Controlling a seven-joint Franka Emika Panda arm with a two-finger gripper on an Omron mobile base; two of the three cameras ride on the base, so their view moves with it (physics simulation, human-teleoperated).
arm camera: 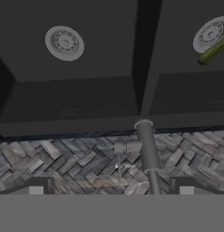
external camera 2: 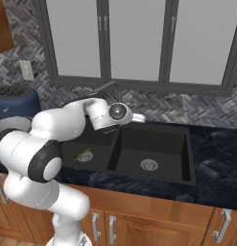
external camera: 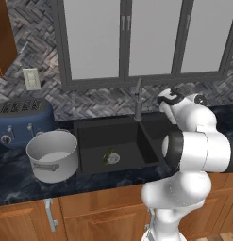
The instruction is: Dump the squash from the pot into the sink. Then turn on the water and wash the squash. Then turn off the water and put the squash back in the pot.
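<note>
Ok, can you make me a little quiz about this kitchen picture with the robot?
1. True or false: the small green squash lies inside the large round light-grey metal pot.
2. What lies right beside the squash in the black recessed sink? A) a round silver drain B) a spoon C) a sponge
3. Fill in: the robot's two-finger gripper hangs near the slim dark-grey upright ____.

Key: 1 false, it lies in the sink; 2 A; 3 faucet.
</note>
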